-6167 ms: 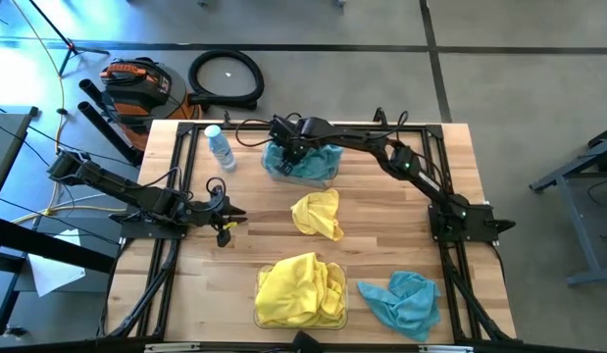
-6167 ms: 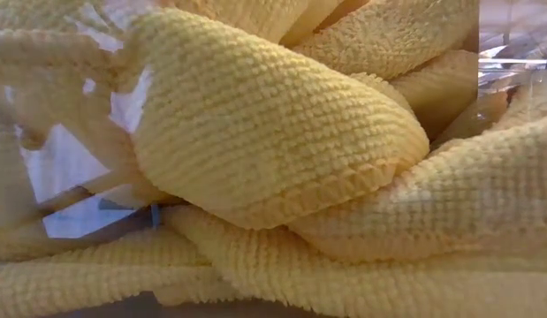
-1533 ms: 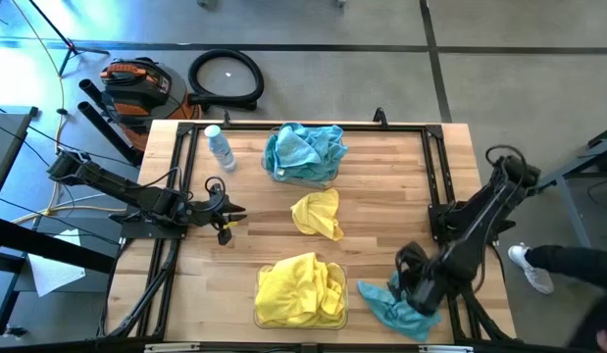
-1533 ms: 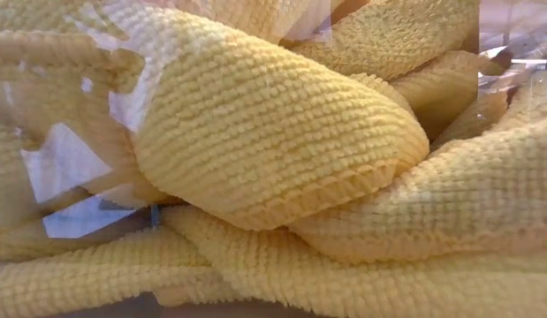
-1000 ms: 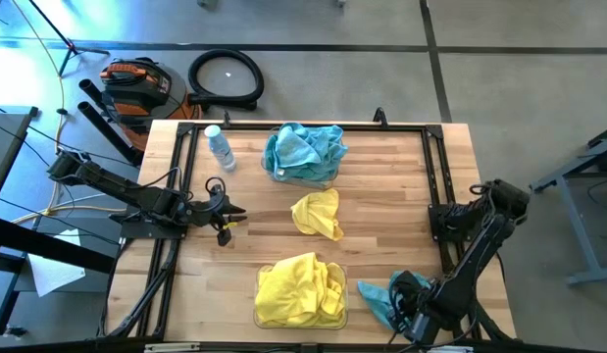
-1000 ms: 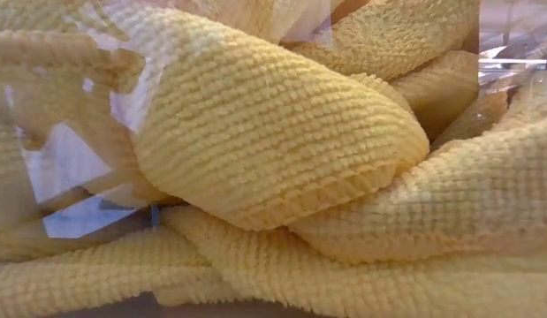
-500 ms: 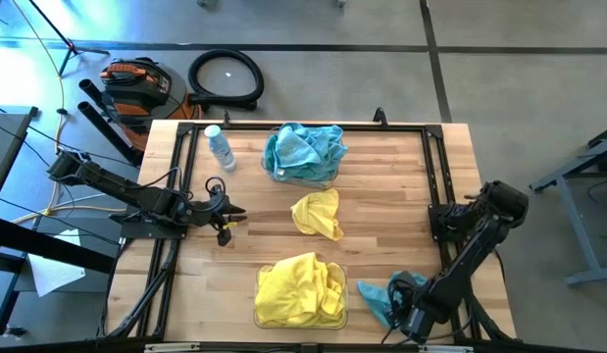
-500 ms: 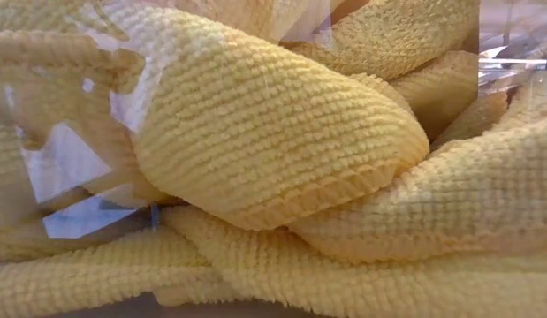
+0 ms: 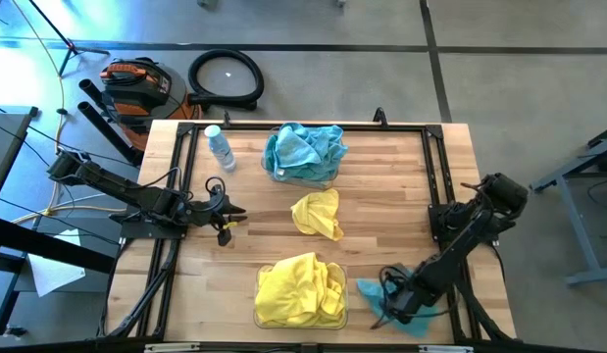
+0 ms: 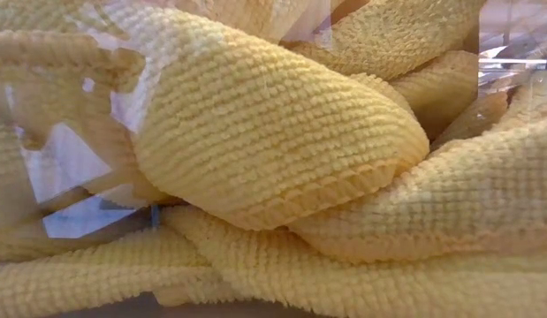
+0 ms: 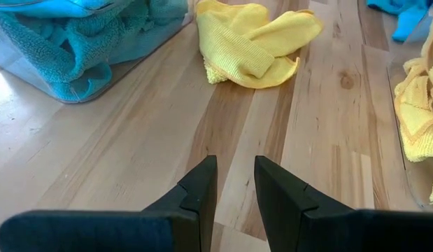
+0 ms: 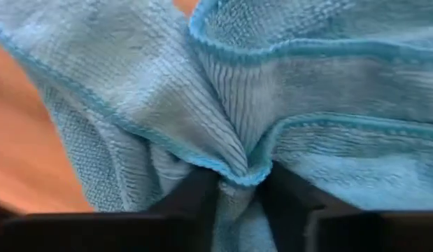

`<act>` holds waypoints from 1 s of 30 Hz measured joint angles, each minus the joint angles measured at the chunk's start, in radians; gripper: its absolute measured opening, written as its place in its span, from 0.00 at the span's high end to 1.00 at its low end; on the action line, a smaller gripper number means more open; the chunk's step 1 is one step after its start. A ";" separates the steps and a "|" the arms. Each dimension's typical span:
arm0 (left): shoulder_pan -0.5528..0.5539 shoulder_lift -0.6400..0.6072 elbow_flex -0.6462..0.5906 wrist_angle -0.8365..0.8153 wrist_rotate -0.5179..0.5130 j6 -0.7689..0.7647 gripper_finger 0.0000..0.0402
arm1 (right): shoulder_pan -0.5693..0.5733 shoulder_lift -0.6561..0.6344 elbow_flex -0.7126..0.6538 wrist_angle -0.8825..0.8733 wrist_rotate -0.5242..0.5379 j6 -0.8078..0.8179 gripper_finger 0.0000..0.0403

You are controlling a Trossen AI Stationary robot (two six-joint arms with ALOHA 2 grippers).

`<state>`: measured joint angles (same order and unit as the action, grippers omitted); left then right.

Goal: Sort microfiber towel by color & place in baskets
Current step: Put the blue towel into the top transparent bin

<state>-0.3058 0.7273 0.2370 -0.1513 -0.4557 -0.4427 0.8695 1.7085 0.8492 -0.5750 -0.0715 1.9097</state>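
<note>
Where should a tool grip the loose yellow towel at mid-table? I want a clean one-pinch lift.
Take the yellow towel by its raised folded ridge, coming straight down from above. It lies crumpled on bare table between the two baskets, so a flat edge gives little to pinch, while the fold stands up. The left tool, nearest and slightly open, looks best placed.

teal towel [image 9: 374,293], yellow towel [image 9: 318,213], dark pincer [image 9: 397,305]

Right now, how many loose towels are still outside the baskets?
2. A yellow towel lies mid-table, between the two baskets. A teal towel sits at the near right corner, with the right end effector closing on it. Others may be hidden under the arm.
</note>
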 joint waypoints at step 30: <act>0.000 0.000 0.000 0.001 -0.001 0.002 0.79 | -0.856 -0.154 0.697 -0.221 0.609 -1.491 0.99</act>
<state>-0.3060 0.7273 0.2371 -0.1505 -0.4564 -0.4408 0.0130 1.5542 1.5462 -0.7957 0.5370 0.4191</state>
